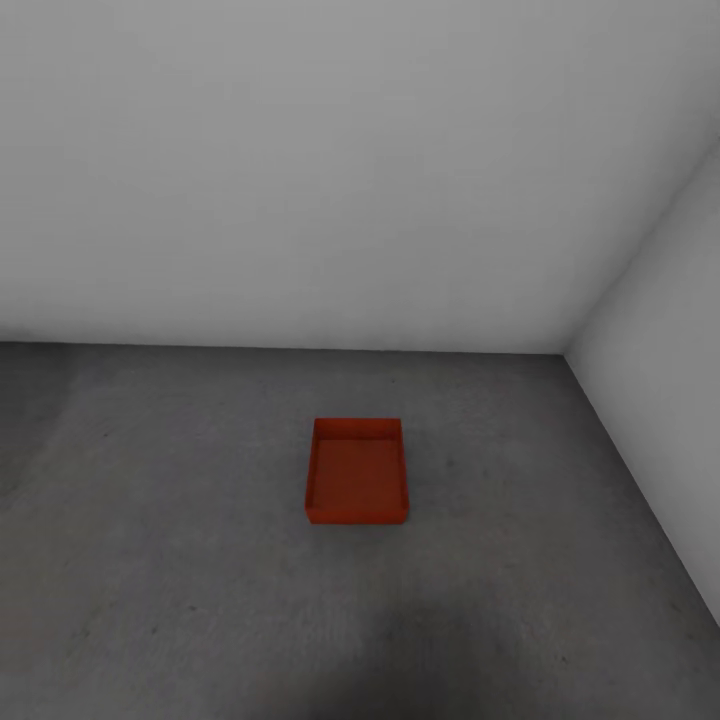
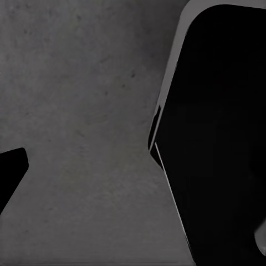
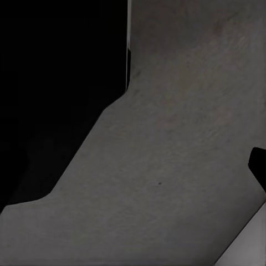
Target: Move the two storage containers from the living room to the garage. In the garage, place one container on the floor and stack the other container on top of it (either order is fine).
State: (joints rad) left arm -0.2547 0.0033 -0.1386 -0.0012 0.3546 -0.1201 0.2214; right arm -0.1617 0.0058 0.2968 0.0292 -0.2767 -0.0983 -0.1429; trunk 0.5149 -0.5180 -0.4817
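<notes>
Left gripper (image 2: pixel 111 160) in its wrist view: one dark finger (image 2: pixel 11 172) at one edge, a big black finger (image 2: pixel 216 138) at the other, bare concrete between, so jaws apart and holding nothing. Right gripper (image 3: pixel 166 144) in its wrist view reads the same: large black finger (image 3: pixel 55 94) on one side, small dark tip (image 3: pixel 259 166) at the far edge, wide gap over bare floor, nothing clamped. Head view, left to right: dark grey mottled floor (image 1: pixel 150 560) open on the left; one red-orange storage container (image 1: pixel 357 472) sits flat on it near centre, open side up, interior looks empty. Container's long axis runs away from the robot toward the back wall (image 1: pixel 300 180), short near wall facing the camera, sides roughly square to that wall. Well apart from the back wall, and from the side wall (image 1: pixel 670 380) at right, which meets the back wall in a corner. Free concrete all round the bin.
</notes>
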